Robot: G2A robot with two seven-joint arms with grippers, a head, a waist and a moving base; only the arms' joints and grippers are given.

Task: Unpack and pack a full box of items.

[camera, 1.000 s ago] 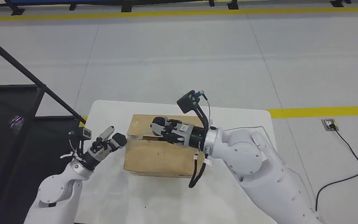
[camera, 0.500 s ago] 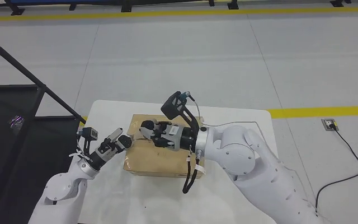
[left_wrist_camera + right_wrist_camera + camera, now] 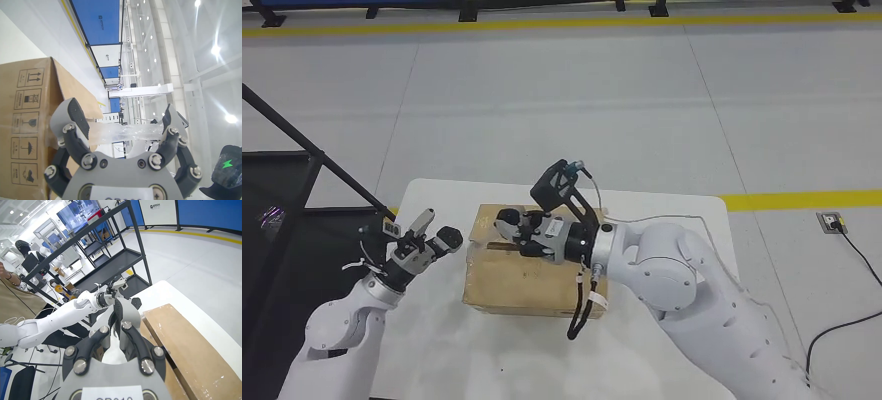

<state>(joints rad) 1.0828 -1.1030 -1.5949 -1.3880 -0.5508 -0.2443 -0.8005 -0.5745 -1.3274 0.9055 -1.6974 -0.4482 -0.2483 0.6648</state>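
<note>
Top view: a rectangular brown cardboard box [image 3: 527, 285] is seen on the white table [image 3: 442, 340], its long axis running 9 to 3 o'clock. The left gripper [image 3: 435, 228] is spread wide at the box's 9 o'clock. The right gripper [image 3: 507, 222] is pinched closed over the box's 11 o'clock corner.

Left wrist view: a glossy clear tape strip [image 3: 122, 132] is stretched from the box to one fingertip.

Right wrist view: the box's open top seam is shown.

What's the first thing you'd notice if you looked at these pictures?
A big brown cardboard box sits on the white table. The right gripper is over its top with fingers shut. The left gripper is open beside the box's end, and a strip of clear tape runs across between its fingers.
</note>
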